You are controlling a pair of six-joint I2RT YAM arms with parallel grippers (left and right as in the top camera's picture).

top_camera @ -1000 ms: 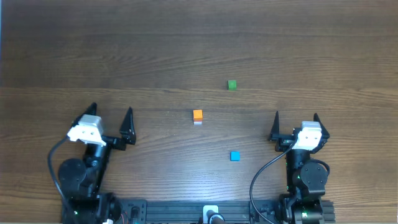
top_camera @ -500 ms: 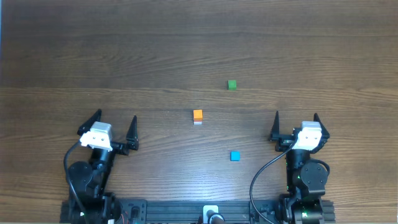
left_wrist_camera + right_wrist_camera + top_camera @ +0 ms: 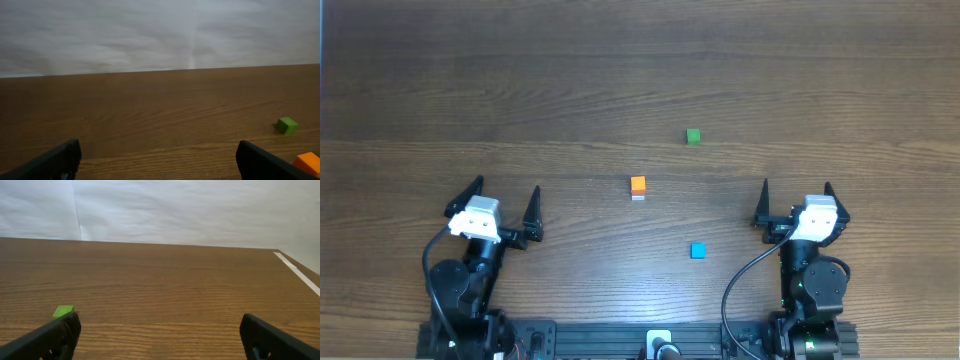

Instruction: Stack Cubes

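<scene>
- Jaws of my left gripper (image 3: 504, 186) and right gripper (image 3: 796, 184) are released, empty.
- Nearest to my right gripper lies the small blue plastic cube (image 3: 697, 250), inward of it.

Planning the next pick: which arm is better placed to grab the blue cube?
Right, probably. The blue cube lies on the right half of the table, clearly nearer the right gripper than the left gripper. Both grippers are open.
</scene>
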